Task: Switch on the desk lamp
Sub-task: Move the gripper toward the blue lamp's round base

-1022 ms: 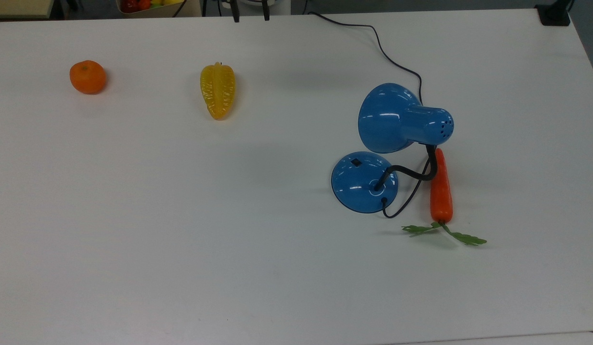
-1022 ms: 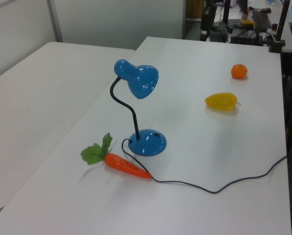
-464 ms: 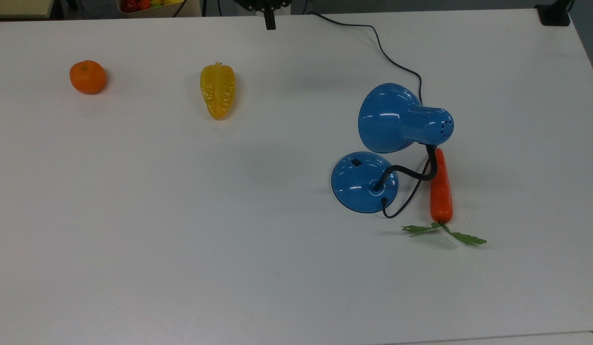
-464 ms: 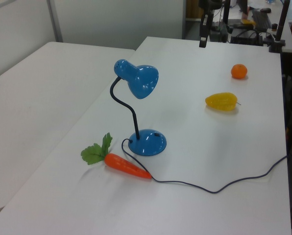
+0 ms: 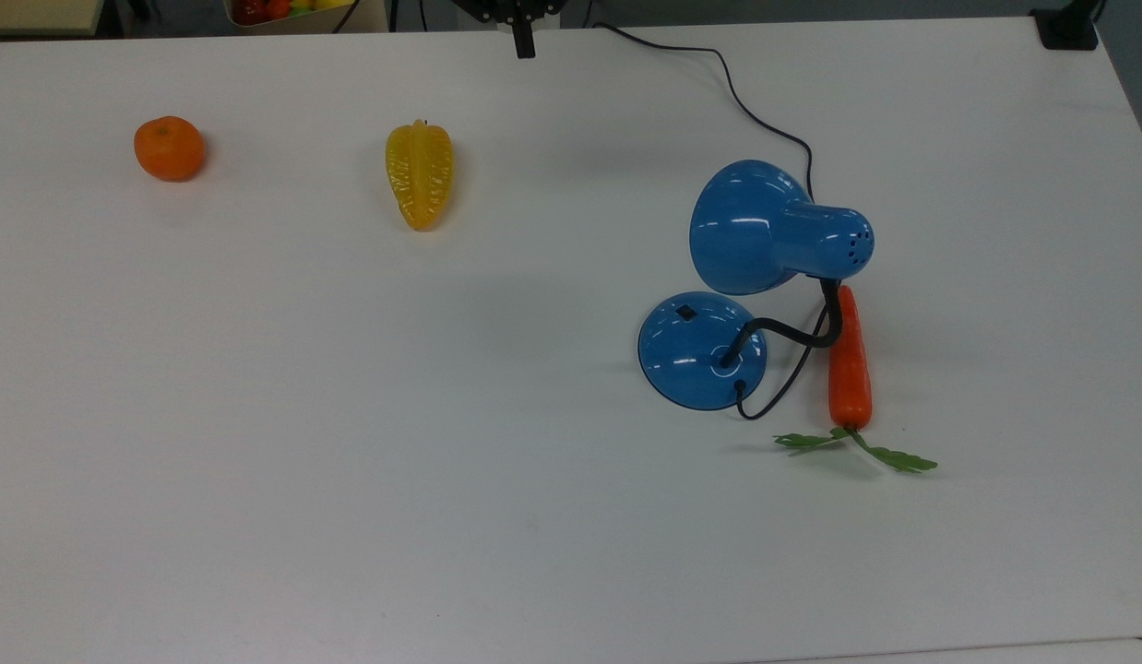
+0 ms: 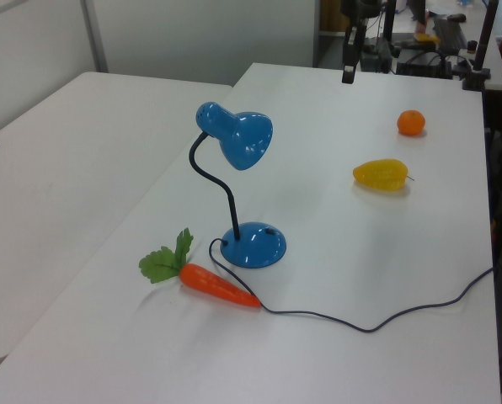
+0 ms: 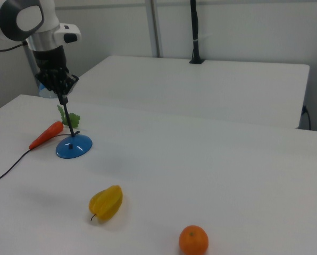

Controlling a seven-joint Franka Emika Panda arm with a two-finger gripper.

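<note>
desk lamp (image 5: 755, 277) stands beside a carrot (image 5: 849, 364); gripper (image 5: 524, 37) clenched, well apart.

Surface: white table (image 5: 350, 461).
Near the top view's far-left corner: orange (image 5: 169, 148).
Beside it, toward the middle: yellow starfruit (image 5: 419, 174).
Right half: desk lamp (image 5: 702, 350) on its round base, cord (image 5: 737, 92) trailing to the far edge.
Just beside the base: carrot (image 5: 850, 361), probably plastic.

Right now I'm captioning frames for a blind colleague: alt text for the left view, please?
A glossy blue desk lamp stands on a white table, its black cord trailing away. An orange carrot lies near the lamp's base; a yellow starfruit and an orange sit farther back.
</note>
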